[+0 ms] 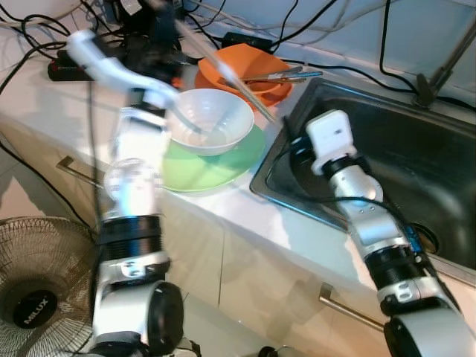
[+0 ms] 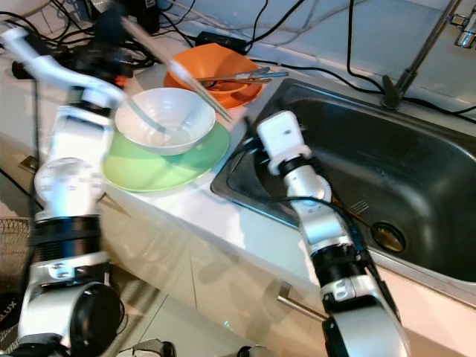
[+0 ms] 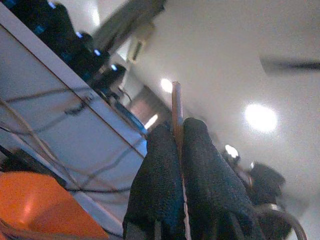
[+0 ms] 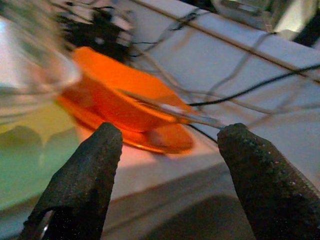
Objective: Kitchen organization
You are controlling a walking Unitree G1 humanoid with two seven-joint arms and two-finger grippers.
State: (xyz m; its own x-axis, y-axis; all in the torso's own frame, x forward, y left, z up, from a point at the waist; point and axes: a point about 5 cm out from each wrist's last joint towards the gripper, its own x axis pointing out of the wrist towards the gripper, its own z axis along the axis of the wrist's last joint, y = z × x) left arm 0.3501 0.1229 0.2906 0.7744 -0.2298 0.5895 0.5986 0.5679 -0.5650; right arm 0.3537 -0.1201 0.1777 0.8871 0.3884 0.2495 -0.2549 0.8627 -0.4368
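You look out between the two black, rough-textured fingers (image 4: 80, 190) of the right gripper (image 4: 170, 185), which stand wide apart with open space between them. Beyond them sits a bright orange bowl (image 4: 117, 102) on a matching orange plate (image 4: 160, 140), both on a pale white countertop (image 4: 165, 165). A thin metal utensil (image 4: 175, 112) lies across the bowl's rim, its end poking out past the edge — what kind of utensil it is you cannot tell through the blur. Just beside the orange plate lies a flat green plate (image 4: 25, 165), and over it the blurred rim of a white bowl (image 4: 35, 85). Dark cables (image 4: 260, 82) trail along the light wall behind.
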